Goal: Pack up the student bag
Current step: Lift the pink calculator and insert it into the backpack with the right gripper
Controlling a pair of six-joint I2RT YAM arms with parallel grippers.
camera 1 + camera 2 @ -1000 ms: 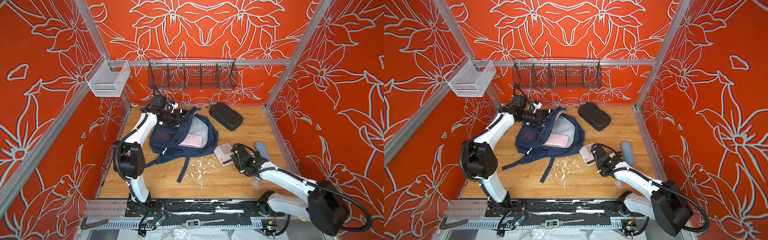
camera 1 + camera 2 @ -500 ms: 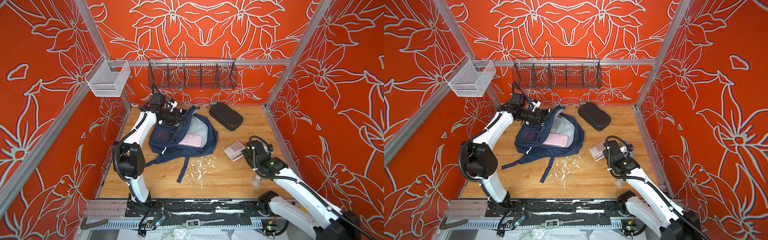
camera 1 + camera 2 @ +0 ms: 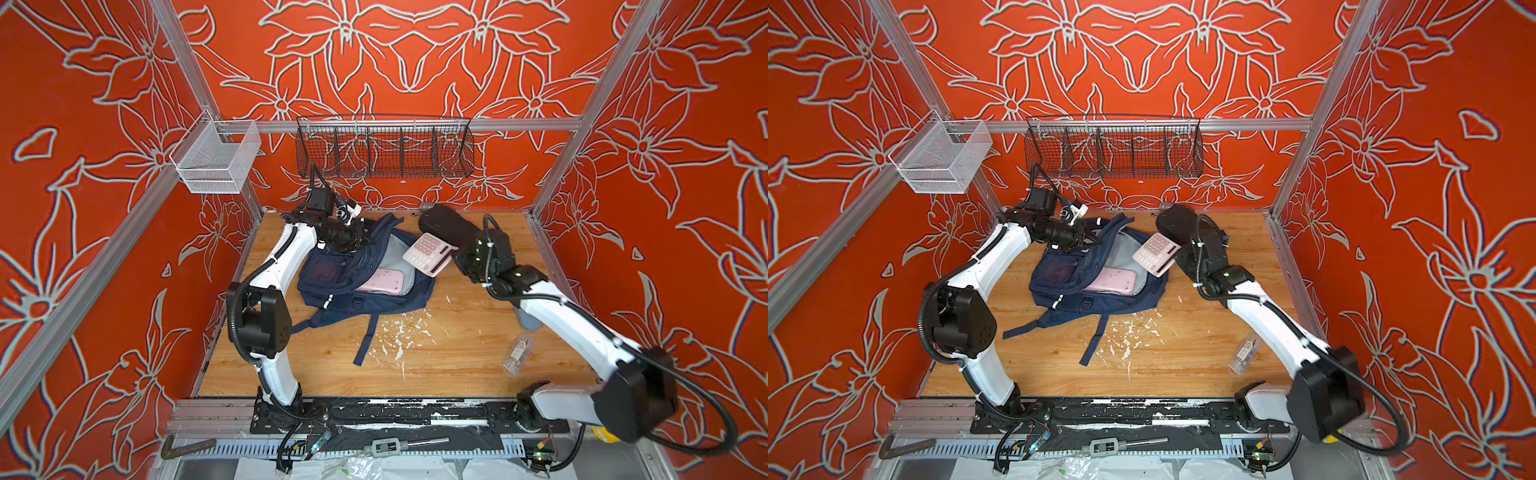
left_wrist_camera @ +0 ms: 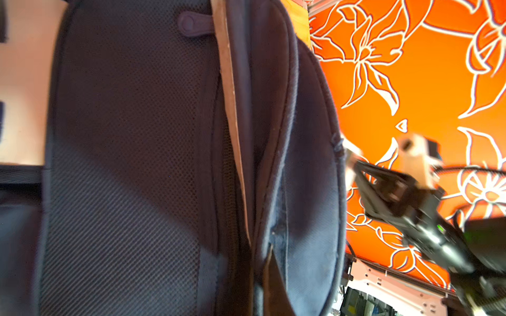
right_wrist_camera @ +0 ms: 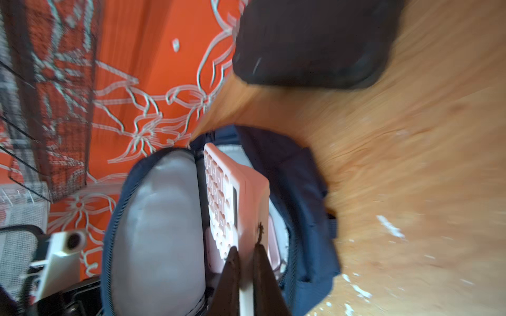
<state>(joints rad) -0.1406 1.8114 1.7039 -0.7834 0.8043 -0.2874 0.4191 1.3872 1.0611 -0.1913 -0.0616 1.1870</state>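
student bag [image 3: 360, 300], mouth toward back wall [image 3: 382, 62]

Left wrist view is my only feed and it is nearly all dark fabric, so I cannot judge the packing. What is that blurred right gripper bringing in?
Observer: The right gripper is shut on the edge of a pink calculator; the right wrist view shows it clearly.
Operator: Where is it relative to the bag?
Observer: In both top views it hangs tilted above the rim of the student bag, at its open mouth and not yet down inside.
Operator: Anything in there already?
Observer: A pink flat case lies in the grey-lined main compartment.
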